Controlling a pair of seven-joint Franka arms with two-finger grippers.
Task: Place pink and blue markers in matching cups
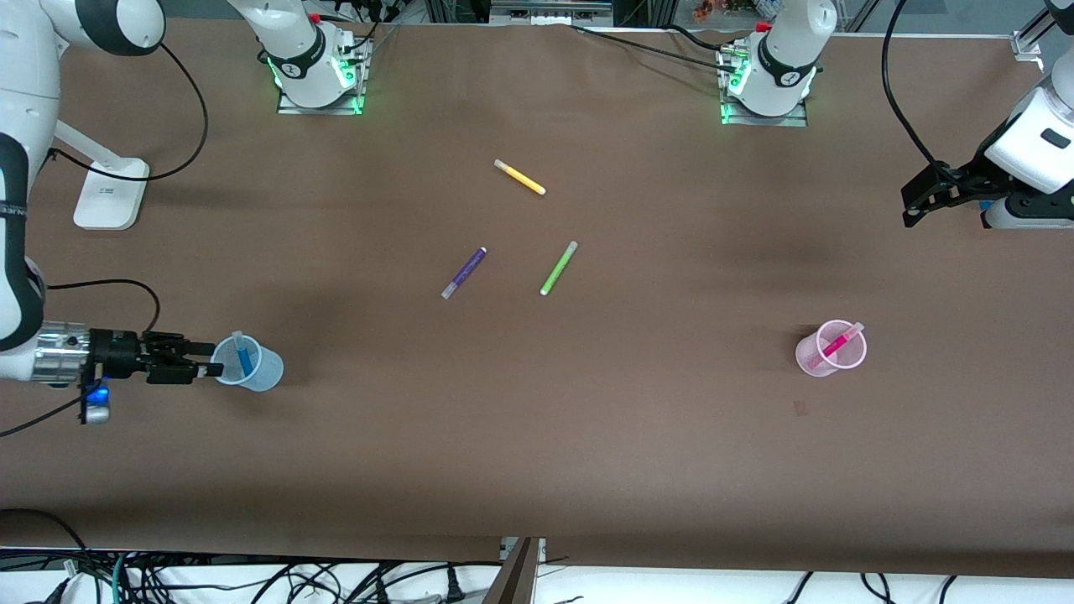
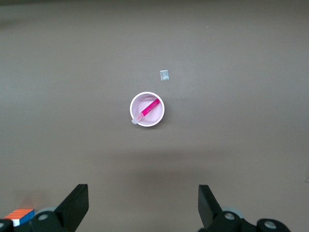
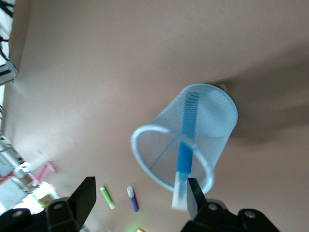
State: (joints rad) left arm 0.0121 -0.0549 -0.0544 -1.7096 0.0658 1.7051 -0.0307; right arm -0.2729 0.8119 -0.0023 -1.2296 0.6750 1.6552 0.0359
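The pale blue cup stands toward the right arm's end of the table, with the blue marker leaning in it, cap up. My right gripper is open and higher than the cup's rim. In the right wrist view the blue cup holds the blue marker, whose cap lies close to one finger; nothing is gripped. The pale pink cup stands toward the left arm's end with the pink marker in it. My left gripper is open, high over the table. The left wrist view shows the pink cup and pink marker below.
A yellow marker, a purple marker and a lime-green marker lie mid-table. A small tape patch lies nearer the front camera than the pink cup. A white stand base sits near the right arm's end.
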